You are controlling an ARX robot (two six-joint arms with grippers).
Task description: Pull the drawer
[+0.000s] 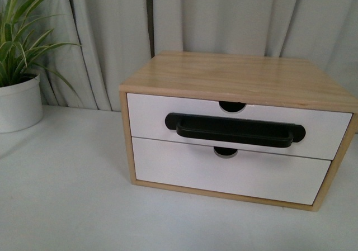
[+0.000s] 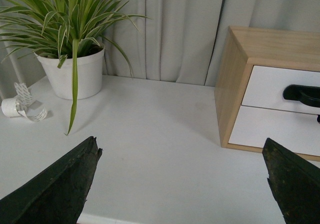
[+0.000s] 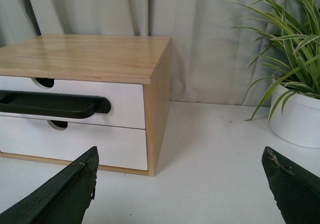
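A light wood cabinet (image 1: 240,72) stands on the white table (image 1: 67,195). Its upper drawer (image 1: 148,115) is white-fronted, with a long black bar handle (image 1: 235,129) and a half-round notch in its top edge; it sits shut, flush with the frame. Neither arm shows in the front view. In the left wrist view the drawer (image 2: 270,87) lies ahead and to one side, well apart from my open left gripper (image 2: 180,143). My right gripper (image 3: 181,151) is also open and empty, short of the cabinet's corner, with the handle (image 3: 55,106) off to the side.
Below sits a plain white-fronted drawer (image 1: 224,173) without a handle. A potted plant (image 1: 17,103) stands at the table's far left, another white pot (image 3: 300,119) beside the cabinet's other side. A curled strip of white tape (image 2: 20,107) lies near the plant. Grey curtains hang behind.
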